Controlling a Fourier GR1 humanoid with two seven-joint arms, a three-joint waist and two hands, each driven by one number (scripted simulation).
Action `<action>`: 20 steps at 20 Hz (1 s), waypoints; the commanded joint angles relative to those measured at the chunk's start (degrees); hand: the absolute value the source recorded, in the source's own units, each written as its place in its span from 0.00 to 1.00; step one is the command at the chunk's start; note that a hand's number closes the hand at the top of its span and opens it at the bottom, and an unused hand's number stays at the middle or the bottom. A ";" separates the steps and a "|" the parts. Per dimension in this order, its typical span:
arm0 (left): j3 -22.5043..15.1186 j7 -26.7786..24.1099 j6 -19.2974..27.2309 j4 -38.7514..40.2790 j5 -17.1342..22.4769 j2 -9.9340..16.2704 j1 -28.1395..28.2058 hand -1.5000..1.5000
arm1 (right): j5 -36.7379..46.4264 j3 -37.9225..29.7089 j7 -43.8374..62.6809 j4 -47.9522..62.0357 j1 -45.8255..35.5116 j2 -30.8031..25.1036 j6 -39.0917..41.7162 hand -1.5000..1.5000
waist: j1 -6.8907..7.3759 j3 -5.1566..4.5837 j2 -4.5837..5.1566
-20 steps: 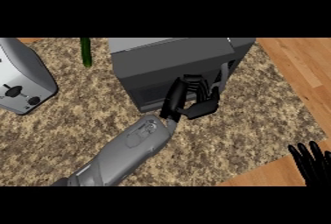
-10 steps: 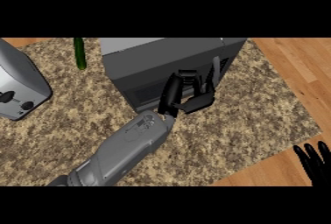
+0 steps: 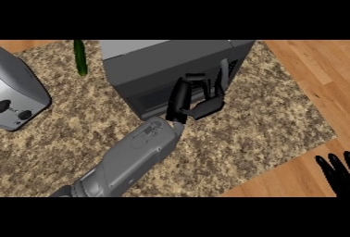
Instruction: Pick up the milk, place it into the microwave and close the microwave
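We look down on a speckled granite counter (image 3: 259, 125) with a wooden floor (image 3: 308, 65) showing past its right edge and at the top left corner. At the far left stands a silver toaster (image 3: 19, 95), its side with dark knobs turned toward us. Just right of it, near the counter's back edge, lies a slim dark green thing like a cucumber (image 3: 80, 58), well apart from the toaster.

In the middle sits the dark grey microwave (image 3: 164, 65), its door face toward us and looking shut against the body. Our left forearm (image 3: 130, 159) comes up from the lower edge, slanting right, and our left hand (image 3: 190, 99) rests against the microwave's front, at the dark handle (image 3: 223, 76) at the door's right side. The fingers are curled over, seemingly around the handle, with the thumb out to the right; the hand seems to have hold of it.

We cannot see the milk anywhere on the counter; whether it is inside the microwave we cannot tell, as the door hides the inside.

At the lower right corner, over the floor, only the straight fingertips of our right hand (image 3: 335, 172) show, pointing up, holding nothing.
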 commanded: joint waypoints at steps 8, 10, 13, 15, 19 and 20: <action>1.85 -1.56 -1.22 5.55 3.10 -0.18 -4.90 1.00 | -4.14 -0.12 0.38 -3.05 1.28 -1.21 2.42 0.00 | -1.14 0.13 1.04; 1.83 -2.10 -1.12 5.73 3.28 -0.18 -5.38 1.00 | -4.30 -0.47 0.37 -3.34 1.68 -1.52 2.60 0.00 | -1.29 0.18 0.78; 1.52 -2.45 -0.90 5.80 3.97 -0.18 -5.31 1.00 | -5.30 -1.00 1.31 -3.49 2.10 -2.57 2.91 0.00 | -1.50 0.16 1.04; 1.12 -3.44 -0.49 5.90 3.93 -0.18 -5.22 1.00 | -5.95 -0.69 1.68 -4.20 2.58 -2.72 3.19 0.00 | -1.78 0.13 0.97; 0.93 -3.89 -0.58 6.60 4.74 -0.18 -5.27 1.00 | -6.63 -1.31 2.07 -5.10 2.97 -3.33 3.29 0.00 | -1.61 0.11 0.95; 0.84 -4.17 -0.24 6.50 4.99 -0.19 -5.19 1.00 | -6.73 -1.16 1.99 -4.77 3.25 -3.31 3.66 0.00 | -1.97 0.21 1.04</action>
